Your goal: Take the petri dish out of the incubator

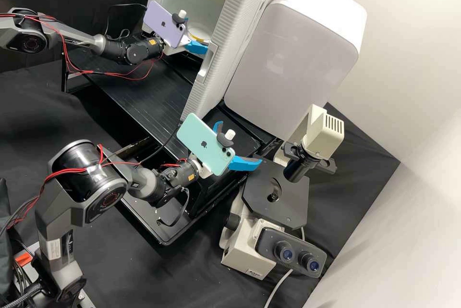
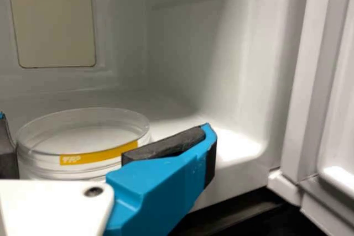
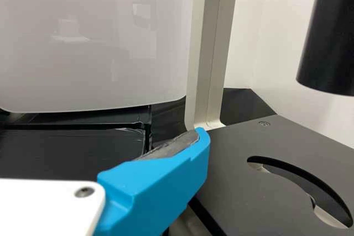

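**Both arms out, both claws spread**

The left arm lies stretched far forward, its forearm and wrist close to level. The left claw has its two blue fingers set wide apart. The right arm sits nearer, bent at its big grey joint, with the wrist level too. The right claw is spread just as wide, one finger pointing straight ahead.
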You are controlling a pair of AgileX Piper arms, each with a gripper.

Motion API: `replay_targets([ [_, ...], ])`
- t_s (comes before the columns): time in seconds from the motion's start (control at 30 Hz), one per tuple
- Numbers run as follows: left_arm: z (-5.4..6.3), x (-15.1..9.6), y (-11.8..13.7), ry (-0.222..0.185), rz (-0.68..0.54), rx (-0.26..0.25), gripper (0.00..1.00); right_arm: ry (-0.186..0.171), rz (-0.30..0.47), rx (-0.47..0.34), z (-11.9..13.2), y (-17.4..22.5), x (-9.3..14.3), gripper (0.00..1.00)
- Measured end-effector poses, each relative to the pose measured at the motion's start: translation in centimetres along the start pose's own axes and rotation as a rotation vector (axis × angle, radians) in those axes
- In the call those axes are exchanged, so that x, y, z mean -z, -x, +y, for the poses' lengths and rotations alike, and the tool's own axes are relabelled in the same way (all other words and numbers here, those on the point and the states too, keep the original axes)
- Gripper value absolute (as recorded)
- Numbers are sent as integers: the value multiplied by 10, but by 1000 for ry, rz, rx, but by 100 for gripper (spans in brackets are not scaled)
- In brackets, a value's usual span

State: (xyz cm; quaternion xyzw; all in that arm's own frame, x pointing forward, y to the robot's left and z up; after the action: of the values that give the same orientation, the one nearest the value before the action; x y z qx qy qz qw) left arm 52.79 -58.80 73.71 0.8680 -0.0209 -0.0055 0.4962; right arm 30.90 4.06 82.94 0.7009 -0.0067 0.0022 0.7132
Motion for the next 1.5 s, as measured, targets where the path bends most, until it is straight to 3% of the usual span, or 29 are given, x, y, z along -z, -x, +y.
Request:
replay_targets([
  [1.17, 11, 3, -13, -2, 103, 9, 100, 0, 0, 0, 0, 0, 0, 100],
  [1.2, 11, 3, -13, -2, 102, 8, 0, 0, 0, 0, 0, 0, 0, 100],
  [1.5, 12, 2, -13, -1, 99, 4, 0, 0, 0, 0, 0, 0, 0, 100],
])
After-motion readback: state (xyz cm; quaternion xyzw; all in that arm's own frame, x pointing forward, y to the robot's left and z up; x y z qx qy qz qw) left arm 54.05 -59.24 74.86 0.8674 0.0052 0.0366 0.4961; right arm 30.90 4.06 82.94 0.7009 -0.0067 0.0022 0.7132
